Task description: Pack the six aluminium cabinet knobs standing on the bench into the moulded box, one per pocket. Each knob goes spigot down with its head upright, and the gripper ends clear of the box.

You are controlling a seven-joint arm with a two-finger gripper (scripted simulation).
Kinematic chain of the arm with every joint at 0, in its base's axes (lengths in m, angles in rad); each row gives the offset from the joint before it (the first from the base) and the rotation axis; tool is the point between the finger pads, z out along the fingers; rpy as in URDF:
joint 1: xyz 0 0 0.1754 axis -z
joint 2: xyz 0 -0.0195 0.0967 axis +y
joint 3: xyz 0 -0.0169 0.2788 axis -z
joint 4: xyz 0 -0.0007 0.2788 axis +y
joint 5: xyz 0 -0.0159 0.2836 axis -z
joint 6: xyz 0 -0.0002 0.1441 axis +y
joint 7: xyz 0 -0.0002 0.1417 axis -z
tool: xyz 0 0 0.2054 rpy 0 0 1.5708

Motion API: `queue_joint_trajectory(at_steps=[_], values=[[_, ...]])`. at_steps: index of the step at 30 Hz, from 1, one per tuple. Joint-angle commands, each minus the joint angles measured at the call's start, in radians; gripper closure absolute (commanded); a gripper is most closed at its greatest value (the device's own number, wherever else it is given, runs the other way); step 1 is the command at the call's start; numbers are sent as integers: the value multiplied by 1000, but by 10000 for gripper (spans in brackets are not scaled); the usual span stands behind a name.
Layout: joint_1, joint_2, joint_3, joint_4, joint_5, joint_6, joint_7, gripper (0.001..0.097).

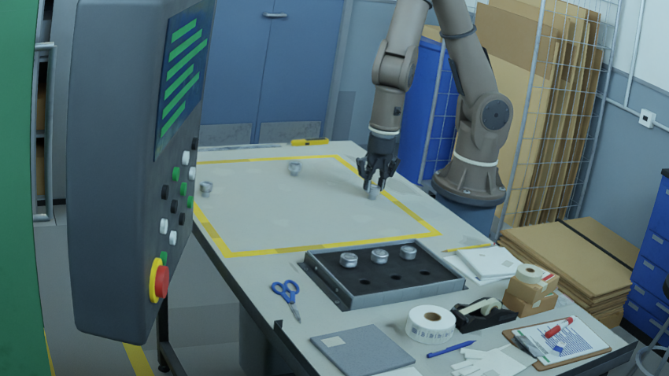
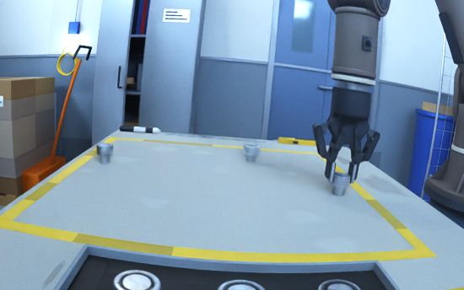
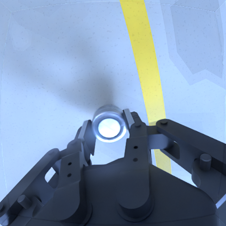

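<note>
An aluminium knob [image 3: 109, 127] stands upright on the bench just inside the right-hand yellow tape line, and my gripper [image 3: 107, 130] has a finger against each side of its head [image 2: 341, 179] [image 1: 373, 189]. Two more knobs stand on the bench: one near the far tape line [image 1: 294, 167] [image 2: 251, 151] and one at the left edge [image 1: 206, 187] [image 2: 104, 151]. The moulded box [image 1: 382, 272] sits at the near side of the bench. Its far row of pockets holds three knobs [image 1: 348, 259] [image 1: 379, 255] [image 1: 408, 251], heads up. The three near pockets are empty.
A grey control panel [image 1: 135, 154] hangs at the left of the bench. Scissors [image 1: 287, 295], a grey pad [image 1: 362, 350], a label roll [image 1: 430, 323], a tape dispenser [image 1: 483, 312], small cartons [image 1: 531, 287] and a clipboard [image 1: 556, 341] lie around the box.
</note>
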Motion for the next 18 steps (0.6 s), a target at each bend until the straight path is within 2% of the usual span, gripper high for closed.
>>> queue_joint_trajectory(at_steps=[1, 4, 18], values=[[0, 0, 0, 0, 0, 0, 0, 846], [0, 0, 0, 0, 0, 0, 0, 896], [0, 0, 0, 0, 0, 0, 0, 616]])
